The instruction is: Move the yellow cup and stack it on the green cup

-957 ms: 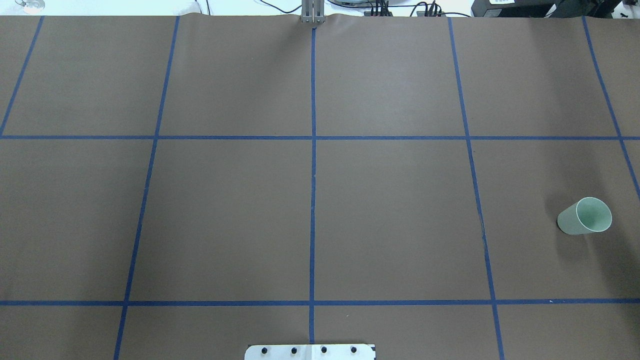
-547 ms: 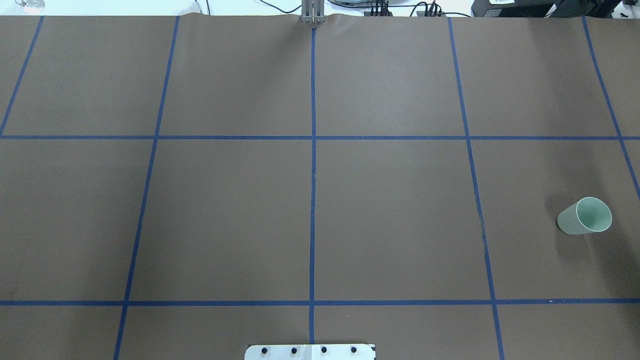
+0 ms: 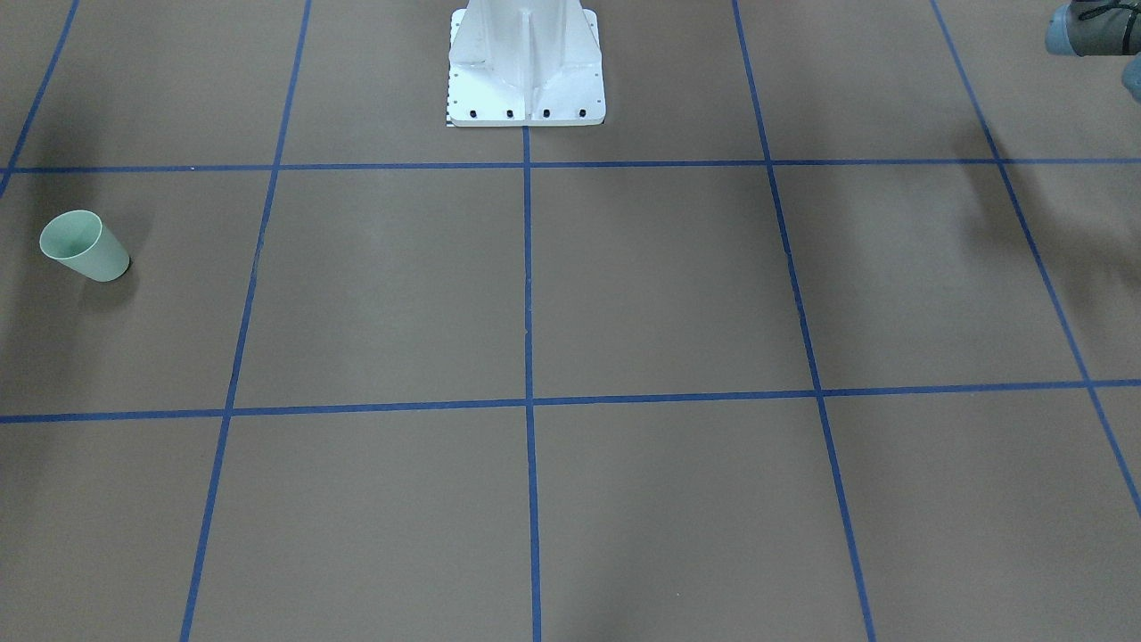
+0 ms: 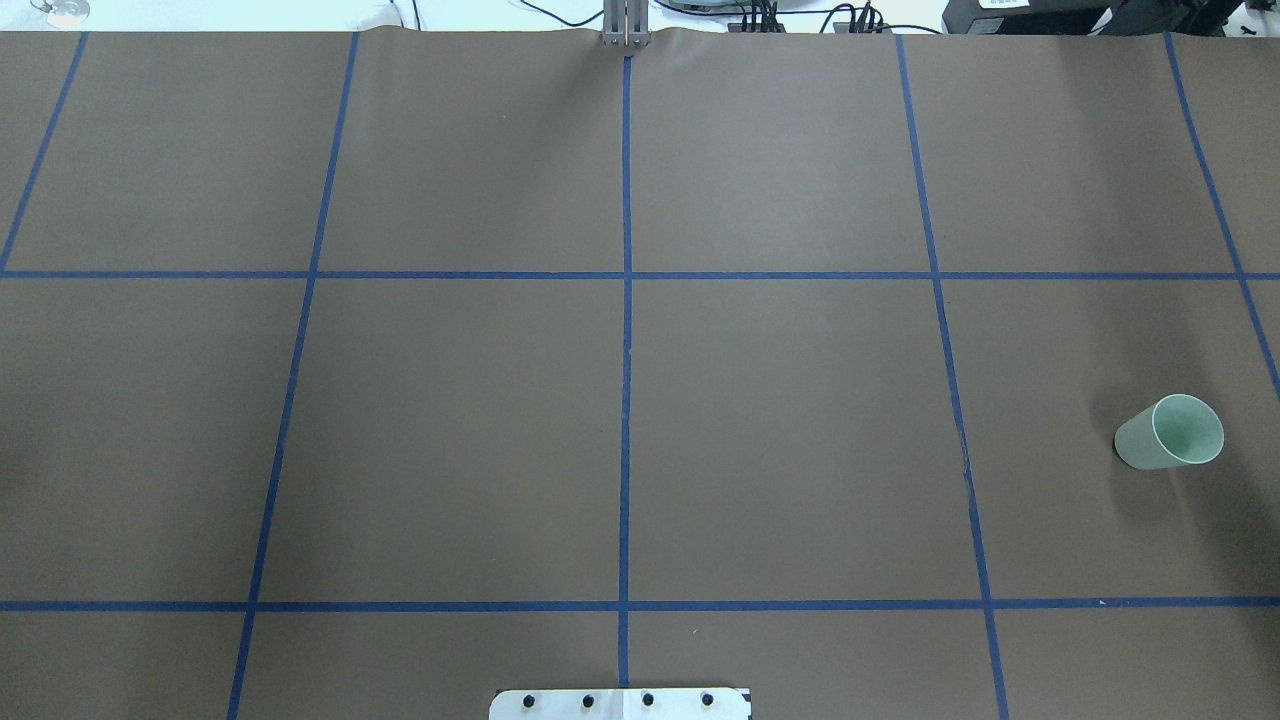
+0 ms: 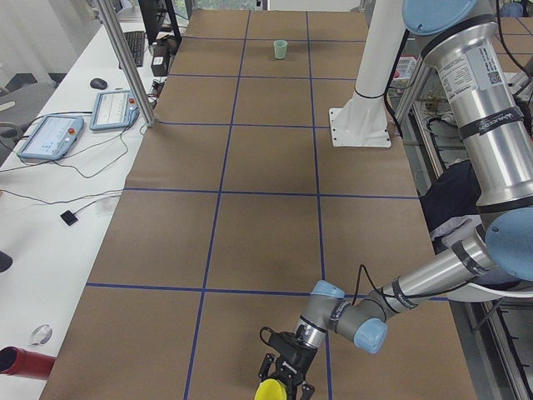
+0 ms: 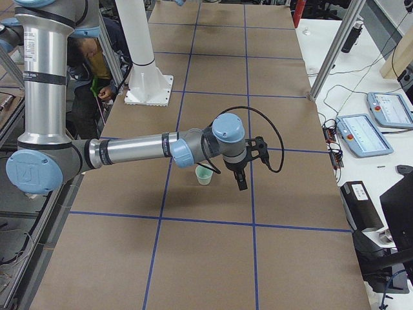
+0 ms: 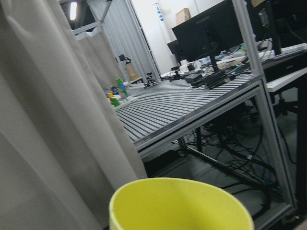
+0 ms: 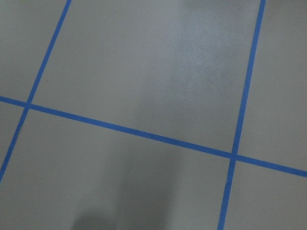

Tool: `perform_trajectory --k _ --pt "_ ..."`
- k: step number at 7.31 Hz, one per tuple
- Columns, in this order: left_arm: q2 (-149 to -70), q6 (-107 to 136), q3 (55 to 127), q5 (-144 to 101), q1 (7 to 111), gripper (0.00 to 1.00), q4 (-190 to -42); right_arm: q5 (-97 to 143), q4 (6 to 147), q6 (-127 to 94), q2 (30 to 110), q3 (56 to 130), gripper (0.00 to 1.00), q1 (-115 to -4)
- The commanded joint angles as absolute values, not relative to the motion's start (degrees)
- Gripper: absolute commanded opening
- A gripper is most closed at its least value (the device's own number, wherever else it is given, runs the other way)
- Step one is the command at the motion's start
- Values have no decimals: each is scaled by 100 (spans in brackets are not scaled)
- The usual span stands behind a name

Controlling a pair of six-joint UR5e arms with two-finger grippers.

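- Yellow cup [image 5: 271, 391]: at the robot's-left end of the worktop [image 4: 780, 430], right at the left end effector [image 5: 286, 380], open mouth toward the wrist camera.
- Left end effector: partly open, gripping the yellow cup.
- Green cup [image 4: 1170, 432]: upright near the right end, well apart from the yellow cup.
- Right end effector [image 6: 240, 179]: fingers pointing down; fully open.

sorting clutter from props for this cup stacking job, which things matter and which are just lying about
Job: yellow cup, green cup.
Lying about: touchscreen pendant, mouse, keyboard, red cylinder, all on the side bench.
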State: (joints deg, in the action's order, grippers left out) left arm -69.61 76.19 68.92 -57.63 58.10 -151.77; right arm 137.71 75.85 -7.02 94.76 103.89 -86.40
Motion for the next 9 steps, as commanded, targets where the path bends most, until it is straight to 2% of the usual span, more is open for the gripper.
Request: perform_trajectory --k 1,4,6,7,9 --pt "-7908 4596 6891 -5818 6987 6 -16896 13790 7585 -904 9475 10389 100 -8640" --pt "-8839 4535 6970 -6403 7005 6 -17059 13790 7585 -914 9475 10397 100 -8640" --pt "-9278 4535 6961 -9170 7853 6 -17892 13790 7585 -1010 9466 10406 100 -8640" --pt "-9299 4535 7004 -9898 7944 0 -18451 13799 7585 -1019 9457 10424 100 -8640" --pt "-9464 4518 7101 -10763 7945 0 -19279 13799 7585 -1063 9457 10468 100 -8640"
